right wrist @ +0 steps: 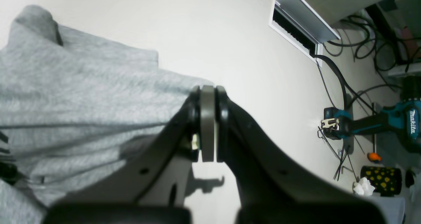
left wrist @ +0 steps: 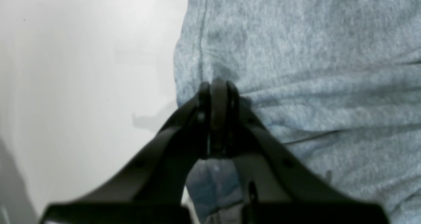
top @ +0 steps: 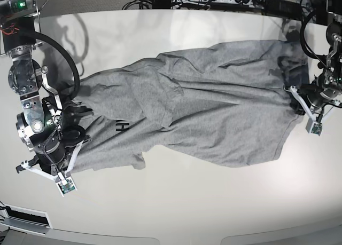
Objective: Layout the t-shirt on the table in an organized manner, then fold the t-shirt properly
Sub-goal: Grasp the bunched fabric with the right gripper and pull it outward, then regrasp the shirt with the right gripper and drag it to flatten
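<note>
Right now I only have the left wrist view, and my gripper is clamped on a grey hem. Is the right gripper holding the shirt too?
Observer: Yes. The right gripper is shut on the opposite end of the t-shirt.
Operator: Is the shirt lying flat between the arms?
Observer: No. The base view shows it stretched across the table but wrinkled, with a fold covering most of the lettering.

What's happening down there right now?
Left tool shut on shirt edge. Right tool shut on opposite edge. Shirt stretched across table, still creased. Nothing blocking.
</note>
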